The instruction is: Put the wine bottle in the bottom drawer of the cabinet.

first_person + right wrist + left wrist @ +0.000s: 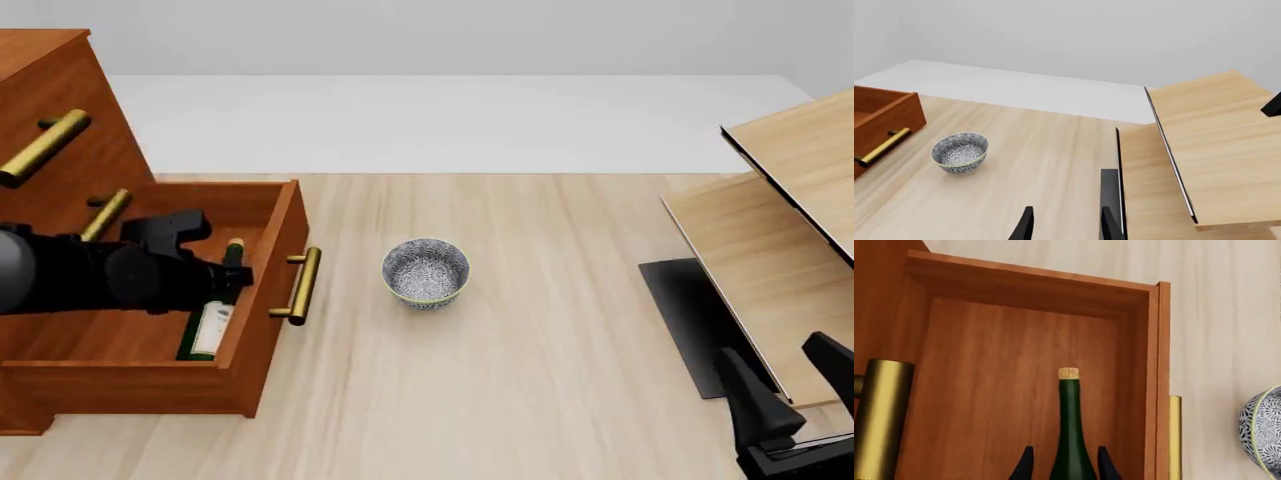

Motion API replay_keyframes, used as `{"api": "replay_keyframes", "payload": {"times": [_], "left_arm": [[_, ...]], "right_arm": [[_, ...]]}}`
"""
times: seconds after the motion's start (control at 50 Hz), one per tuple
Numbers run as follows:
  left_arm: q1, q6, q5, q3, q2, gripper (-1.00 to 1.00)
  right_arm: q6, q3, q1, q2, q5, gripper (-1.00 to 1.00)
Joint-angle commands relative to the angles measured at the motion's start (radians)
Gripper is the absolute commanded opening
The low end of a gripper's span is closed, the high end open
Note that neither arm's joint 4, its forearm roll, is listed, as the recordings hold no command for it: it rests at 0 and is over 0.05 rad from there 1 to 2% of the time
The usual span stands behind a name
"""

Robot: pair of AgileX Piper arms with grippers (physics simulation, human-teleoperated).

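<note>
A: Where do you stand? The wine bottle is already inside the bottom drawer of the cabinet, which is pulled out over the surface; your left tool has a finger on each side of the bottle's shoulder in the left wrist view, but it is open, with a gap between the fingers and the glass.

B: And what should you do with it?

A: I judge the step in hand to be lifting the tool away, as the bottle is already set down and let go; lift the tool straight up, clear of the drawer front and its brass handle.

B: Which way does the bottle point?

A: Its long axis runs across the drawer, roughly parallel to the drawer front; the cork points toward the far wall, the labelled base toward you; whether it lies flat or tilts I cannot tell.

B: And your other arm?

A: The right tool is released and grasps nothing, well apart from the drawer; the speckled bowl sits near the drawer front.
</note>
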State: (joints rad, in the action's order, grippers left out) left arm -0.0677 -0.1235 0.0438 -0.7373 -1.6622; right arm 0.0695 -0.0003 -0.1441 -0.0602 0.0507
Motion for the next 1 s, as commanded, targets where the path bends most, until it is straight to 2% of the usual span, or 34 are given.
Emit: {"api": "replay_keyframes", "payload": {"times": [0.02, 0.7, 1.0], "left_arm": [[-0.018, 0.006, 0.059, -0.023, 0.032, 1.0], [-0.03, 0.031, 0.245, -0.126, 0.224, 1.0], [-0.046, 0.086, 0.402, -0.221, 0.389, 1.0]], "right_arm": [[0.0, 0.0, 0.001, -0.002, -0.002, 1.0], [0.008, 0.0, -0.001, -0.005, -0.004, 1.0], [0.012, 0.0, -0.003, -0.01, -0.008, 1.0]]}}
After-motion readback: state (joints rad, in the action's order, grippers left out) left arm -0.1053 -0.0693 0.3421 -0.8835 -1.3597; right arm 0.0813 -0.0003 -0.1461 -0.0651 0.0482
